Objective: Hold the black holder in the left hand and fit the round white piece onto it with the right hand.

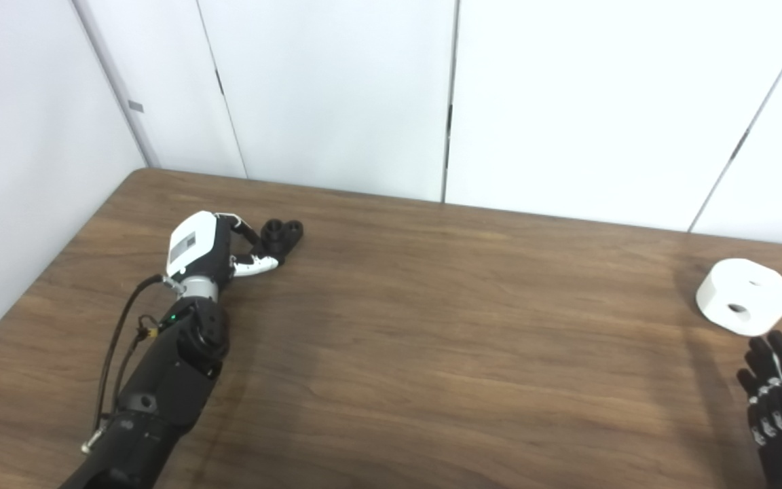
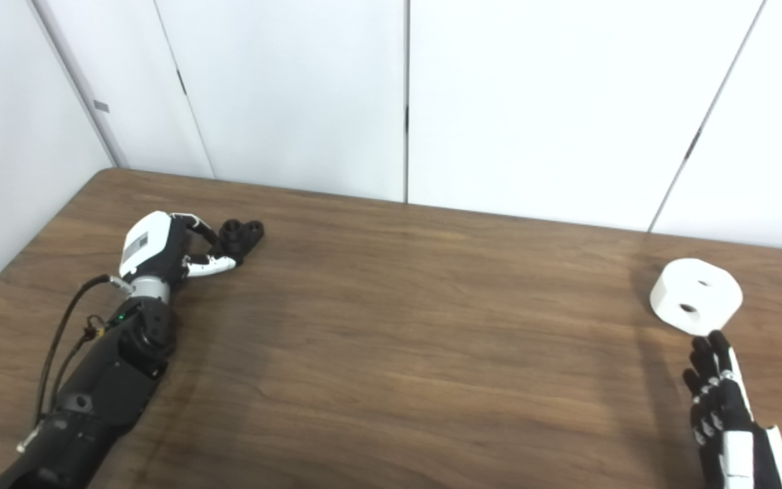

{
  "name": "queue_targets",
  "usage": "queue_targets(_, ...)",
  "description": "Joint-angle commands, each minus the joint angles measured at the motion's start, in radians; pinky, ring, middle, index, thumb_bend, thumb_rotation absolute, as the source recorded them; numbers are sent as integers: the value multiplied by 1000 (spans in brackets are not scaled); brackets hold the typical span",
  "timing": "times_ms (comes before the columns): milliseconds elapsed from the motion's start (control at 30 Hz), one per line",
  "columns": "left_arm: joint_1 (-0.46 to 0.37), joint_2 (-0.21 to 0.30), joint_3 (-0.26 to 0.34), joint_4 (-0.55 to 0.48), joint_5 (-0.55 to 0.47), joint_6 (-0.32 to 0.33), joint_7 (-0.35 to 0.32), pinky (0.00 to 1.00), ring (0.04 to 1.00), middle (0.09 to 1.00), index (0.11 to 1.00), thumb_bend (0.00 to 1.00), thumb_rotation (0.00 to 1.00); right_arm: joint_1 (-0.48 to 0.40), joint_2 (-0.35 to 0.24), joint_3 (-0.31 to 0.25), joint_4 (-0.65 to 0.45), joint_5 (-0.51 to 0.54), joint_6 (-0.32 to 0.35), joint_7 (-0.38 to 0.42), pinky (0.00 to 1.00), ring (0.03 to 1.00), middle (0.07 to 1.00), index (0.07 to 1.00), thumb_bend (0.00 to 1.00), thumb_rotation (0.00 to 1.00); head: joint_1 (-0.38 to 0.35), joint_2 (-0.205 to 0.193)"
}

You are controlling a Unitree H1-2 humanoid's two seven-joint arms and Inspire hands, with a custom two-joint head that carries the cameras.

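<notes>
Black holder [image 1: 282, 234] lies on the wooden bench [image 1: 432, 326], far left of the round white piece [image 1: 744, 295]. Left hand [image 1: 218, 251] reaches it, fingers curled around its near side; grip uncertain. Right hand [image 1: 774, 401] just below white piece, fingers apart, empty. White wall panels [image 1: 337, 88] behind.

It looks like a plain lab room: a brown wooden table [image 1: 432, 353] below, white wall panels [image 1: 567, 102] across the top.
</notes>
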Motion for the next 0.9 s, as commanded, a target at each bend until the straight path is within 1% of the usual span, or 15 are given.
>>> queue_targets(0, -2, 16, 7, -48, -5, -29, 3, 830, 853, 758, 482, 519, 41, 42, 33, 21, 27, 4, -7, -1, 1000, 1000, 985, 1000, 595, 992, -3, 3)
queue_targets(67, 20, 11, 1, -83, -4, -24, -14, 800, 846, 759, 483, 519, 43, 42, 34, 22, 25, -1, -8, -6, 1000, 1000, 982, 1000, 596, 991, -5, 4)
queue_targets(233, 73, 6, -11, -165, -10, -22, -68, 774, 847, 762, 483, 517, 50, 44, 37, 27, 16, -7, -1, -11, 1000, 1000, 971, 995, 593, 991, -12, 9)
queue_targets(333, 115, -5, -17, -222, -19, -31, -98, 747, 834, 767, 483, 516, 51, 43, 39, 28, 15, -25, -4, -21, 1000, 989, 960, 985, 596, 990, -22, 14)
queue_targets(433, 162, -22, -20, -290, -33, -30, -128, 746, 838, 776, 484, 516, 51, 41, 40, 28, 17, -36, -1, -25, 1000, 986, 952, 979, 610, 982, -26, 15)
queue_targets(533, 214, -34, -42, -367, -31, -27, -161, 757, 846, 787, 485, 516, 53, 40, 40, 32, 16, -49, 1, -29, 1000, 990, 950, 979, 620, 979, -31, 17)
queue_targets(667, 263, -55, -75, -466, -51, 2, -235, 794, 865, 805, 487, 513, 54, 39, 47, 35, 11, -60, 7, -36, 1000, 985, 937, 970, 626, 974, -48, 23)
queue_targets(733, 282, -65, -98, -507, -55, -2, -267, 807, 869, 808, 486, 512, 53, 39, 50, 36, 7, -58, 10, -36, 1000, 982, 931, 960, 637, 955, -54, 27)
queue_targets(867, 313, -84, -147, -574, -61, -8, -325, 793, 852, 797, 487, 512, 54, 43, 56, 42, -12, -65, 27, -39, 1000, 991, 932, 968, 640, 957, -72, 39)
